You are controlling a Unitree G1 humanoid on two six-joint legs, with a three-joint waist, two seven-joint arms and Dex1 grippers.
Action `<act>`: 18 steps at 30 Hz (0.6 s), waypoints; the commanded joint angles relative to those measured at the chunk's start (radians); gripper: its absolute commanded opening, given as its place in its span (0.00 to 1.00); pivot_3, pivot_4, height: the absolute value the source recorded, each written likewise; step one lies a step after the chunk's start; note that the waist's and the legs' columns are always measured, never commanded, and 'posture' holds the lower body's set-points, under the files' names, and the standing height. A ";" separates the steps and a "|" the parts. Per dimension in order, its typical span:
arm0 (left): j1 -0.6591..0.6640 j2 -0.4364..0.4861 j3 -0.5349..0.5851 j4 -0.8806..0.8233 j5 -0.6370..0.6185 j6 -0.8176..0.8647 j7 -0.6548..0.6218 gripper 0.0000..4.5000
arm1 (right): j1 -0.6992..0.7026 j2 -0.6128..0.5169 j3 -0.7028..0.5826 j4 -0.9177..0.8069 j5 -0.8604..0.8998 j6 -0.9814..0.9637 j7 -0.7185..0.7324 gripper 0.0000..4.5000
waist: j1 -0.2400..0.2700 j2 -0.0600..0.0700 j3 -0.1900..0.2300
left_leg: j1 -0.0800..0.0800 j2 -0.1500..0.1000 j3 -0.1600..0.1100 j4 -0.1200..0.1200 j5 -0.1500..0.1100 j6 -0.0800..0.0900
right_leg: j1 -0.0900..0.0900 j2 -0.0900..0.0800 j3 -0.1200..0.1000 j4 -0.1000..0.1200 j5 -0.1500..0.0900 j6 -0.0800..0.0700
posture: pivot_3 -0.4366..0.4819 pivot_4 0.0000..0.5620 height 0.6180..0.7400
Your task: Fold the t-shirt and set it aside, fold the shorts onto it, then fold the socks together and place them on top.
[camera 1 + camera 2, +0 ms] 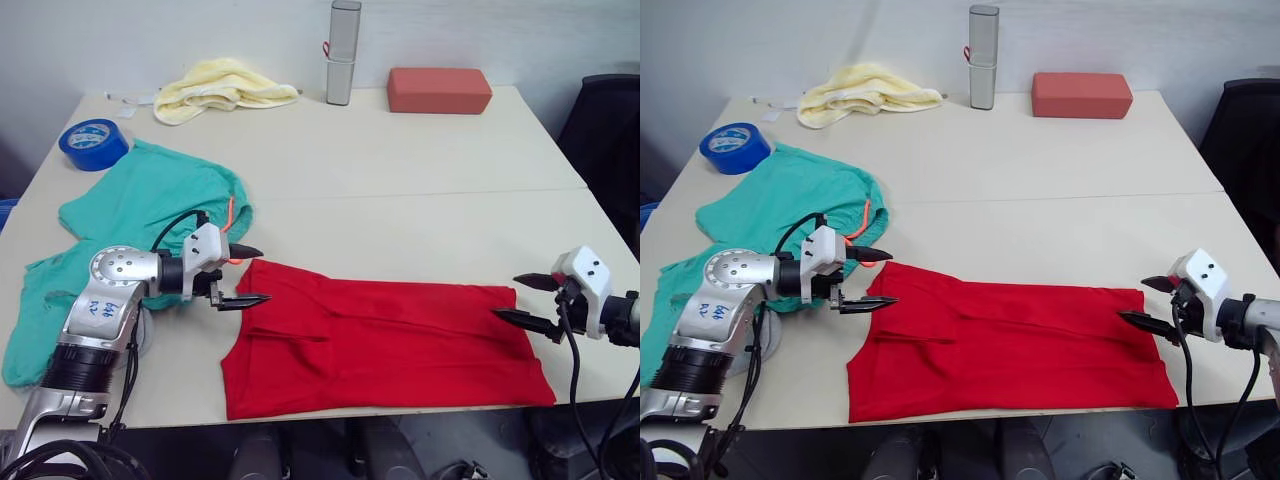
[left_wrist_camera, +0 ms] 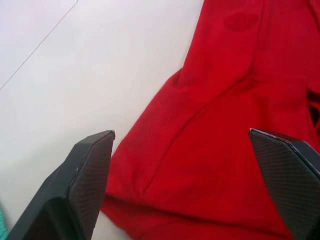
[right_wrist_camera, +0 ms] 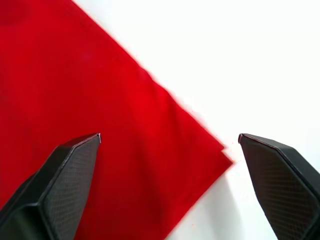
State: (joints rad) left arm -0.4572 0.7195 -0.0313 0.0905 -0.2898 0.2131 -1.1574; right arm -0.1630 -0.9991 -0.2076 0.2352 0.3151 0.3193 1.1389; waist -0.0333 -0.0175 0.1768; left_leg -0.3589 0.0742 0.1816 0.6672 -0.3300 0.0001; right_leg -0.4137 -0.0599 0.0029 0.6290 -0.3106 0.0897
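Observation:
The red t-shirt [image 1: 380, 340] lies folded into a long strip along the table's front edge. At its left end my left gripper [image 1: 250, 275] hovers open, its fingers [image 2: 87, 175] spread over the shirt's corner [image 2: 200, 165]. My right gripper [image 1: 527, 300] is open at the shirt's right end, fingers straddling the far corner [image 3: 150, 150]. The teal shorts [image 1: 150, 210] lie spread at the left, partly under my left arm, with an orange cord [image 1: 230, 212] showing. The socks are out of view.
A pale yellow towel [image 1: 220, 88], a grey upright case [image 1: 342, 52] and a red-brown block [image 1: 438, 90] line the table's back edge. A blue tape roll [image 1: 93, 143] sits at the far left. A dark chair [image 1: 605, 130] stands to the right.

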 commanded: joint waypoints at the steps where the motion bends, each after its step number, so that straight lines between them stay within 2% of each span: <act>1: 0.003 -0.009 0.029 -0.038 -0.055 0.005 -0.024 1.00 | -0.088 -0.040 0.059 0.122 -0.073 -0.046 0.039 1.00 | 0.001 0.000 0.000 | 0.000 0.000 0.000 0.000 0.000 0.000 | 0.000 0.000 0.000 0.000 0.000 0.000 | 0.48 0.27 1.00; 4: 0.032 -0.008 0.046 -0.081 -0.099 0.017 -0.048 1.00 | -0.166 -0.056 0.115 0.219 -0.101 -0.024 0.103 1.00 | 0.002 0.000 0.000 | 0.000 0.000 0.000 0.000 0.000 0.000 | 0.000 0.000 0.000 0.000 0.000 0.000 | 0.48 0.27 1.00; 6: 0.049 -0.008 0.057 -0.105 -0.121 0.024 -0.055 1.00 | -0.216 -0.051 0.141 0.276 -0.116 -0.057 0.146 0.92 | 0.001 0.000 0.000 | 0.000 0.000 0.001 0.000 0.000 0.000 | 0.000 -0.001 0.000 0.000 0.000 0.000 | 0.48 0.27 1.00; 8: 0.060 -0.009 0.062 -0.119 -0.129 0.029 -0.049 1.00 | -0.265 -0.039 0.164 0.323 -0.134 -0.085 0.171 0.78 | 0.000 0.000 0.000 | 0.000 0.001 0.001 0.001 0.000 0.000 | 0.000 0.000 0.000 0.000 0.000 0.000 | 0.48 0.27 1.00; 15: 0.090 -0.005 0.072 -0.150 -0.141 0.043 -0.028 1.00 | -0.371 0.000 0.223 0.409 -0.176 -0.124 0.219 0.22 | -0.003 0.001 0.000 | 0.001 0.001 0.001 0.002 0.001 -0.001 | 0.000 -0.001 0.001 0.003 0.000 0.001 | 0.48 0.27 1.00; 17: 0.101 -0.003 0.080 -0.158 -0.143 0.048 -0.024 1.00 | -0.406 0.017 0.233 0.436 -0.196 -0.153 0.193 0.05 | -0.005 0.001 0.000 | 0.001 0.001 0.001 0.002 0.001 -0.001 | 0.000 -0.001 0.001 0.003 0.000 0.001 | 0.48 0.27 1.00; 18: 0.105 -0.003 0.083 -0.161 -0.142 0.050 -0.021 1.00 | -0.426 0.027 0.236 0.450 -0.204 -0.164 0.177 0.01 | -0.009 0.001 0.000 | 0.001 0.001 0.001 0.002 0.001 -0.001 | 0.000 -0.001 0.001 0.003 0.000 0.001 | 0.48 0.27 1.00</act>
State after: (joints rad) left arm -0.3605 0.7090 0.0292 -0.0333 -0.4102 0.2619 -1.1854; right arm -0.5693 -0.9755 0.0345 0.6684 0.1283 0.1784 1.3372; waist -0.0427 -0.0165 0.1772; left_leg -0.3579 0.0756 0.1830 0.6702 -0.3291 -0.0008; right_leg -0.4135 -0.0615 0.0042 0.6322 -0.3103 0.0903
